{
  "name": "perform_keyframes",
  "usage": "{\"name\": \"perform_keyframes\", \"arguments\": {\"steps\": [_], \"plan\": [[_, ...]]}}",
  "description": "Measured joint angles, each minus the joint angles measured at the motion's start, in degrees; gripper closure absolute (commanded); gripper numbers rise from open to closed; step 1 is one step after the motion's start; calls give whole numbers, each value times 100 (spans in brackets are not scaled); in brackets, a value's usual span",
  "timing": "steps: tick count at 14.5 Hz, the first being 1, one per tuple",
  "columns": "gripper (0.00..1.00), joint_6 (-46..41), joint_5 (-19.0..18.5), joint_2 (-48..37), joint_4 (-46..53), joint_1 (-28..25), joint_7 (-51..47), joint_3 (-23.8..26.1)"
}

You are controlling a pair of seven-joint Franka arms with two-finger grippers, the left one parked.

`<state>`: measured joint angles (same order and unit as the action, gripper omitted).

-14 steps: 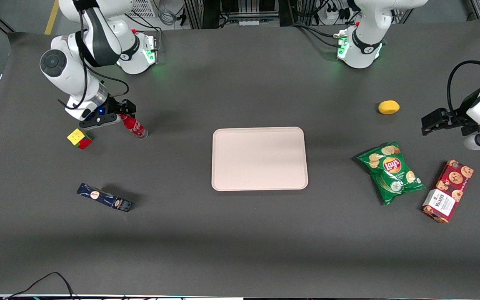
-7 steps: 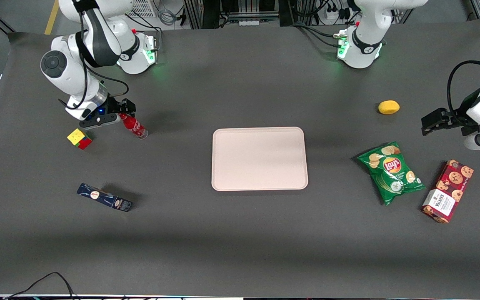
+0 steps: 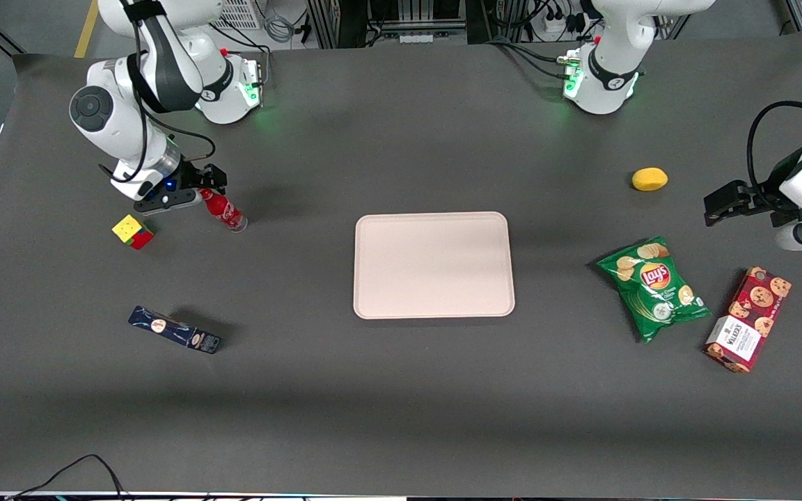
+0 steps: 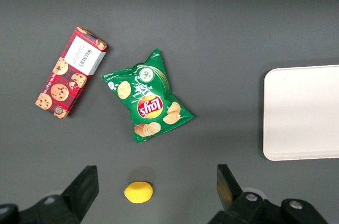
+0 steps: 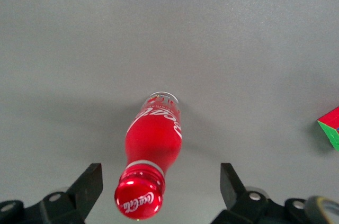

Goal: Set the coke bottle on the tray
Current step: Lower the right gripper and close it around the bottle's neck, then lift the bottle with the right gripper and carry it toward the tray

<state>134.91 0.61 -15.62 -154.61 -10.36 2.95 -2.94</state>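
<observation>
The coke bottle (image 3: 223,210) stands upright on the dark table toward the working arm's end, red with a red cap and a clear base. My gripper (image 3: 195,193) hovers right above its cap. In the right wrist view the coke bottle (image 5: 151,155) rises between the two black fingers (image 5: 87,187), which stand wide apart and do not touch it; my gripper (image 5: 159,189) is open. The tray (image 3: 434,264), pale pink and empty, lies flat at the table's middle, well away from the bottle toward the parked arm's end.
A colour cube (image 3: 133,231) sits beside my gripper, and its corner (image 5: 331,128) shows in the right wrist view. A dark blue box (image 3: 175,329) lies nearer the front camera. A lemon (image 3: 649,179), chips bag (image 3: 653,287) and cookie box (image 3: 748,319) lie toward the parked arm's end.
The arm has shifted very slightly; the bottle has stayed in place and the fingers remain apart.
</observation>
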Motion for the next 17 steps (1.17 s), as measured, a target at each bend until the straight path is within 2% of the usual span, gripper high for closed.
{"name": "perform_keyframes", "arguments": {"steps": [5,7,9,10,11,17], "plan": [[50,0,0,0,-2,3,-7,0],[56,0,1,0,-1,3,-11,0],[74,0,1,-1,4,3,-12,0],[90,0,1,-1,6,3,-15,0],[100,0,1,-2,7,3,-15,0],[100,-67,15,-7,72,2,-16,10]]}}
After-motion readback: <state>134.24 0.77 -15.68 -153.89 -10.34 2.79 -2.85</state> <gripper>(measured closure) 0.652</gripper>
